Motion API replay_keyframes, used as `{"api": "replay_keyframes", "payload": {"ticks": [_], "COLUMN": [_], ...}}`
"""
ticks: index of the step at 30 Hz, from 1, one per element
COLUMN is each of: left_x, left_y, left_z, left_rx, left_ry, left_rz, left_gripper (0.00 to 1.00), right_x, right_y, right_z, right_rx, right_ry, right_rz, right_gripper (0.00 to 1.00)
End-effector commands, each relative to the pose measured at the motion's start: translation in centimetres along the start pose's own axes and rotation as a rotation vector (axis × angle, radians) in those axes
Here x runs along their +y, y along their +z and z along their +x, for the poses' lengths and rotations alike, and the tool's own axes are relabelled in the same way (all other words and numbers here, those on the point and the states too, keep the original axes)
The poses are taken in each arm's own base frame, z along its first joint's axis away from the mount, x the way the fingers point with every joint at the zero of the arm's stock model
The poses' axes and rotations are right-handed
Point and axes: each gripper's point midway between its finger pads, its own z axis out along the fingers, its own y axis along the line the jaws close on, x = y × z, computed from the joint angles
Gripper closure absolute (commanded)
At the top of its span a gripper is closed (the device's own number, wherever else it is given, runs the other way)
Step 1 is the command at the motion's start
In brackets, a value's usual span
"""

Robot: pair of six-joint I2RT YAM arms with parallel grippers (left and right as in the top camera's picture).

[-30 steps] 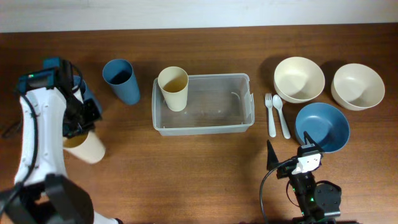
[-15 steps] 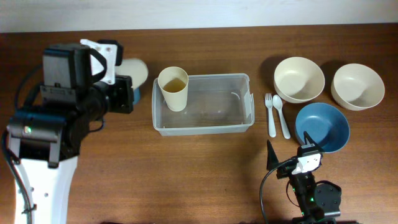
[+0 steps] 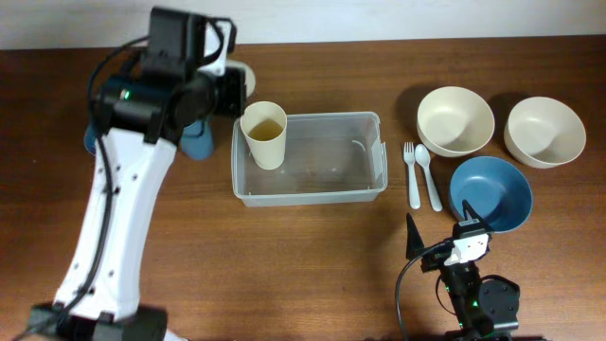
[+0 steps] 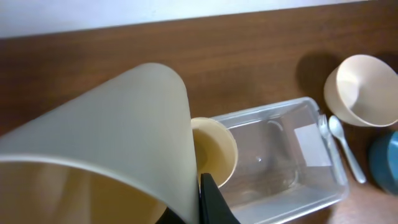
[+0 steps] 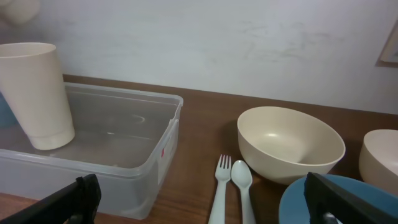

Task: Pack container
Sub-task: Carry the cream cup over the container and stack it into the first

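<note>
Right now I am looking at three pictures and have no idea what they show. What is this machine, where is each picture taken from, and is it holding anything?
It is two robot arms at a wooden table. One picture looks down from above; the other two come from small cameras on each wrist. The left arm has its fingers shut on a cream cup, held near the clear bin, where a second cream cup already stands. The right arm sits with its fingers wide open and empty. Beside the bin lie a fork, a spoon, two cream bowls and a blue bowl.
</note>
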Motion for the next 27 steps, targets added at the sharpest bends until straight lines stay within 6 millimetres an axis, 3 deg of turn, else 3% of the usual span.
{"api": "replay_keyframes", "payload": {"ticks": [1,5,9,16,27], "left_x": [-1.1,-1.8,-2.9,-4.5,-4.2], "left_y": [-2.9,-4.5,-4.8,-2.8,-0.6], "left_z": [-3.3,-3.9,-1.8,1.0,3.5], "left_rx": [-0.100,-0.107,-0.029,0.102,0.236], "left_ry": [0.030,0.051,0.074,0.121,0.131], "left_rz": [-0.011,-0.041,-0.030,-0.019,-0.046], "left_gripper": [0.98,0.99,0.98,0.98,0.99], "right_x": [-0.1,-0.1,-0.1,-0.1,-0.1], "right_y": [0.0,0.0,0.0,0.0,0.0], "right_z": [0.2,0.2,0.2,0.2,0.2], "right_rx": [0.003,0.003,0.003,0.003,0.003], "right_ry": [0.002,0.002,0.002,0.002,0.002], "right_rz": [0.004,0.004,0.004,0.004,0.004], "right_gripper": [0.01,0.01,0.01,0.01,0.01]}}
